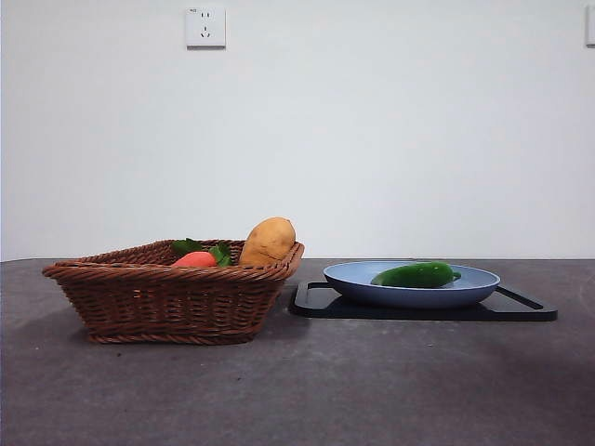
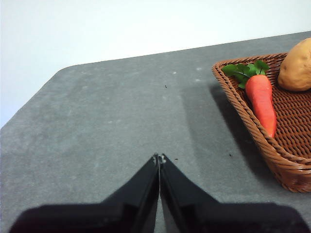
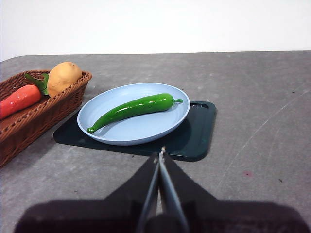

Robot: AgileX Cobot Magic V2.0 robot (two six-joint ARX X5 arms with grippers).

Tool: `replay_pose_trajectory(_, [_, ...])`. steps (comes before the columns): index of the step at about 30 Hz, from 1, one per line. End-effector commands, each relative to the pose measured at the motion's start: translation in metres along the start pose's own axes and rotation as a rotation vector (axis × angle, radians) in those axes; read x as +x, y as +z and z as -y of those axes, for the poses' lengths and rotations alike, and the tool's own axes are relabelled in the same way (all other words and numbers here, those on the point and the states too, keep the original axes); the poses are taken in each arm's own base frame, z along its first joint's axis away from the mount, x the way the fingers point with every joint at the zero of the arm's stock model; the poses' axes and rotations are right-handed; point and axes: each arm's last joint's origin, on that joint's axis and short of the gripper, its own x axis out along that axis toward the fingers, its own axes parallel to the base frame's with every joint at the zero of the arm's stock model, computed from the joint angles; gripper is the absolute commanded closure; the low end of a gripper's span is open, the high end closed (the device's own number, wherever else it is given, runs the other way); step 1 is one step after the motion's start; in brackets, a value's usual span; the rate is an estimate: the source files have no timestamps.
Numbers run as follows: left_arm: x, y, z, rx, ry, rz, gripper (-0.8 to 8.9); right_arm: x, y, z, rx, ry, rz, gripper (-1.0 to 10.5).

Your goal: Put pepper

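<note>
The glossy dark green pepper (image 1: 416, 274) lies on a light blue plate (image 1: 358, 279) that sits on a black tray (image 1: 316, 302). It also shows in the right wrist view (image 3: 133, 109), on the plate (image 3: 121, 133). My right gripper (image 3: 161, 154) is shut and empty, back from the tray's near edge. My left gripper (image 2: 159, 158) is shut and empty over bare table, beside the wicker basket (image 2: 286, 160). Neither gripper shows in the front view.
The wicker basket (image 1: 139, 302) stands to the left of the tray and holds an orange-red carrot with green leaves (image 1: 195, 259) and a tan potato (image 1: 268, 242). A wall socket (image 1: 205, 27) is on the white wall behind.
</note>
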Motion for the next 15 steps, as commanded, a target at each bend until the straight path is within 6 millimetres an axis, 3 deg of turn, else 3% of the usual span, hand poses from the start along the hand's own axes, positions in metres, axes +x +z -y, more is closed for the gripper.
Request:
replay_pose_trajectory(1, [0.0008,-0.0022,0.0001,-0.007,0.003,0.003,8.05,0.0007,-0.0034,0.0000,0.000,0.003,-0.015,9.4])
replay_pose_trajectory(15, [0.0008,-0.0022,0.0001,-0.007,0.003,0.003,8.05,0.0007,-0.0034,0.0000,0.000,0.003,-0.015,9.4])
